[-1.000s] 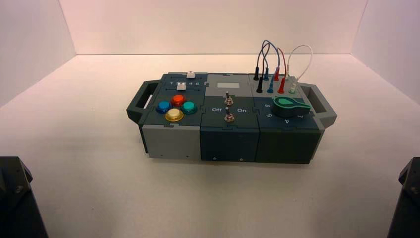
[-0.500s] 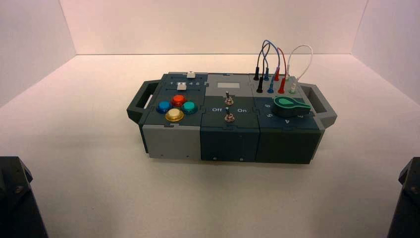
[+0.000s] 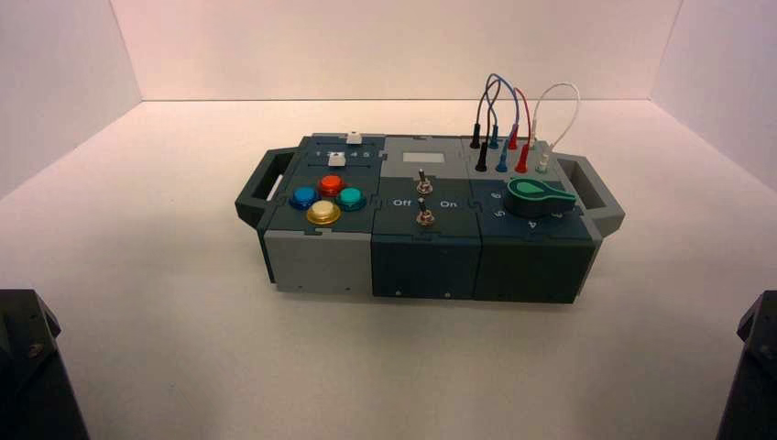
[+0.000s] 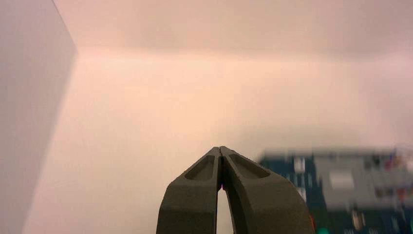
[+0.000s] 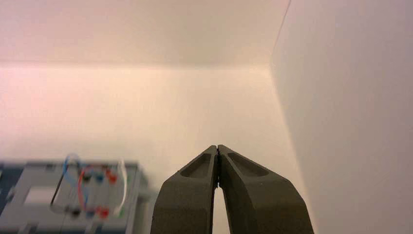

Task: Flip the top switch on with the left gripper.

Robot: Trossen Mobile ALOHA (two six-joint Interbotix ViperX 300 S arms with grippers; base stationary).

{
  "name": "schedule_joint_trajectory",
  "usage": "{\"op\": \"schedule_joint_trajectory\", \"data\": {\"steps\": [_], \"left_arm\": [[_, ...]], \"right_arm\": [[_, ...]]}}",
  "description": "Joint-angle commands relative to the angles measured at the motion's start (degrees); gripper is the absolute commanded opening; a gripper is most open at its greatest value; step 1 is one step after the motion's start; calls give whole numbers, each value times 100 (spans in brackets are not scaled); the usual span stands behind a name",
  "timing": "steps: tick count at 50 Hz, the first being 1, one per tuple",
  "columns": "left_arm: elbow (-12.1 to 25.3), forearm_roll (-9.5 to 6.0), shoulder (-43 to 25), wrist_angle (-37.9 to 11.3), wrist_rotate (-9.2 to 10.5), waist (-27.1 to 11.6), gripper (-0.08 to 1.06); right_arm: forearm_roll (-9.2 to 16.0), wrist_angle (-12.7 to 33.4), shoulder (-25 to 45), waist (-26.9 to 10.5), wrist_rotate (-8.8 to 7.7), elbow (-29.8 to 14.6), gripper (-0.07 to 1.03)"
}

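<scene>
The top switch [image 3: 422, 181] is a small silver toggle on the box's middle panel, just in front of the light grey window [image 3: 424, 157]. Its twin [image 3: 424, 216] stands nearer the box's front face. The words Off and On lie between them. My left gripper [image 4: 220, 149] is shut and empty, moving high up at the near left, far from the box; only the arm's dark base [image 3: 27, 367] shows in the high view. My right gripper [image 5: 217, 147] is shut and empty, moving at the near right, its base [image 3: 756, 367] at the frame's edge.
The box [image 3: 426, 247] has four coloured round buttons [image 3: 322, 197] on its left, two small white sliders [image 3: 337, 158], a green knob [image 3: 539, 194] on its right and looping wires [image 3: 513, 119] plugged in behind. White walls enclose the table on three sides.
</scene>
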State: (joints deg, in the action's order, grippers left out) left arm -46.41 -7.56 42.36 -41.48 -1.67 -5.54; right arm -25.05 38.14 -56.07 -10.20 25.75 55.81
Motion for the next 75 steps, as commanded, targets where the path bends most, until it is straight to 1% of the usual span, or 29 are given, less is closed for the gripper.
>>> {"op": "schedule_joint_trajectory", "data": {"steps": [1, 3, 7, 10, 12, 17, 21, 26, 32, 35, 39, 46, 51, 57, 60, 75], "left_arm": [[176, -53, -316, -492, 9, -290, -3], [158, -62, -413, -562, 18, -422, -3], [132, -79, -589, -624, 105, -747, -3], [123, -88, -712, -633, 264, -1037, -3], [114, -97, -747, -642, 343, -1178, -3], [123, -97, -853, -650, 554, -1538, -3], [132, -97, -896, -659, 677, -1784, -3], [132, -97, -914, -668, 747, -2021, -3], [114, -97, -853, -712, 747, -2268, -3], [114, -97, -826, -729, 756, -2320, -3], [114, -97, -817, -747, 809, -2391, -3], [141, -105, -861, -940, 1090, -2399, -3], [141, -105, -958, -976, 1283, -2391, -3], [158, -105, -1116, -967, 1318, -2391, -3], [211, -105, -1248, -958, 1318, -2391, -3], [510, -114, -1626, -976, 1327, -2426, -3]], "right_arm": [[229, 536, 255, -264, -35, -352, -2], [290, 703, 343, -334, -44, -387, -2], [448, 1055, 554, -492, -35, -466, -2], [598, 1248, 729, -580, -44, -483, -2], [747, 1345, 870, -642, -53, -492, -2], [1020, 1406, 1143, -729, -97, -483, -2], [1248, 1441, 1441, -729, -123, -475, -2], [1371, 1441, 1731, -729, -132, -475, -3], [1459, 1415, 2109, -729, -132, -501, -2], [1477, 1336, 2268, -729, -132, -501, -2], [1573, 1143, 2461, -729, -132, -483, -2], [1802, 853, 2848, -729, -132, -501, -3], [1925, 721, 3208, -729, -132, -554, -3], [2065, 580, 3630, -729, -132, -598, -2], [2136, 439, 3894, -729, -132, -606, -2], [2276, 88, 4588, -729, -132, -659, -2]]}}
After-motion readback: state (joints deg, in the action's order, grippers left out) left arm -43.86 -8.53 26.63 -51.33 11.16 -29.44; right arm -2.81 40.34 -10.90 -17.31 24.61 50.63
